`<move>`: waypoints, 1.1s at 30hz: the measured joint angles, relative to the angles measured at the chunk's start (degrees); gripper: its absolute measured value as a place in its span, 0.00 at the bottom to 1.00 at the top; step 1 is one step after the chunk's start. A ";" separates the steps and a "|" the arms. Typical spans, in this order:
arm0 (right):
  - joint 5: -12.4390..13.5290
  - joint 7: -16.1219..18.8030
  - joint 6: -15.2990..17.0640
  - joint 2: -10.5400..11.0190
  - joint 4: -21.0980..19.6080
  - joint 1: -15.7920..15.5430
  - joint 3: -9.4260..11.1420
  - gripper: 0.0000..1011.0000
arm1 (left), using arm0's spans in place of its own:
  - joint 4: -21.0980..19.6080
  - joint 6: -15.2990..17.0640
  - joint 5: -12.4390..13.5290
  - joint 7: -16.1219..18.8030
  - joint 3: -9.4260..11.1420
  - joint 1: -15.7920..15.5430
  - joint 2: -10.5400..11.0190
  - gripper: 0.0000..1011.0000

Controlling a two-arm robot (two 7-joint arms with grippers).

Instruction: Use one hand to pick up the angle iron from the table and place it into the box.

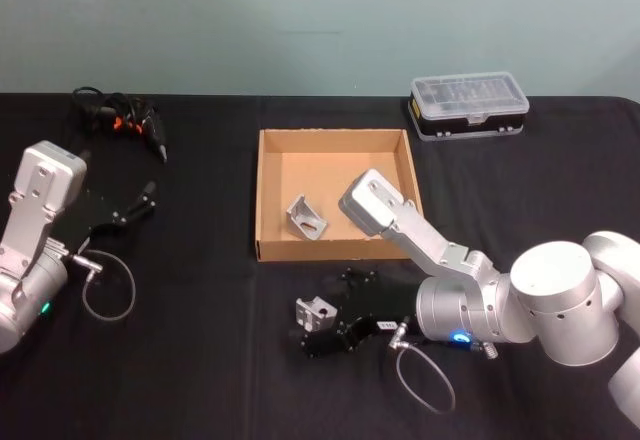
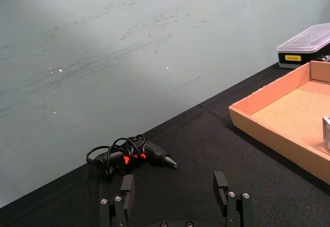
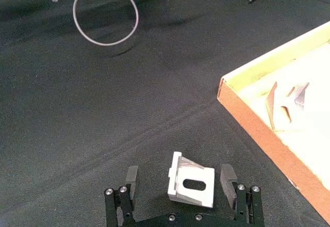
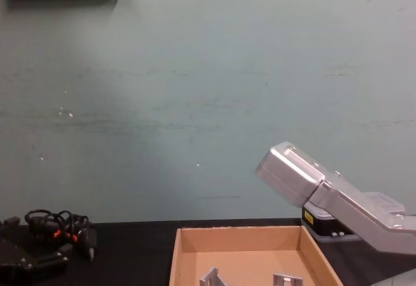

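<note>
Matte black table [image 1: 200, 380] under a pale green wall [image 1: 320, 20]

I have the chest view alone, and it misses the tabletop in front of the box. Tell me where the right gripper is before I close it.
Observer: The right gripper is low over the table in front of the box, one finger on each side of the angle iron.
Operator: Report its fingers.
Observer: Open, with a gap to the angle iron on both sides.
Operator: Now give me the left gripper.
Observer: The left gripper is parked open at the table's left part, facing a black tool with a coiled cable.
</note>
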 joint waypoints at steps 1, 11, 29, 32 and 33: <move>-0.03 0.04 -0.02 -0.02 0.04 0.00 -0.02 0.99 | 0.00 0.00 0.00 0.00 0.00 0.00 0.00 0.99; -0.47 0.52 -1.00 -0.58 0.83 0.03 -0.23 0.95 | 0.00 0.00 0.00 0.00 0.00 0.00 0.00 0.99; -0.87 1.01 -1.65 -0.74 1.01 -0.19 -0.22 0.45 | 0.00 0.00 0.00 0.00 0.00 0.00 0.00 0.99; -0.87 1.13 -1.76 -0.74 1.00 -0.27 -0.24 0.34 | 0.00 0.00 0.00 0.00 0.00 0.00 0.00 0.99; -0.87 1.17 -1.77 -0.74 1.00 -0.28 -0.25 0.32 | 0.00 0.00 0.00 0.00 0.00 0.00 0.00 0.99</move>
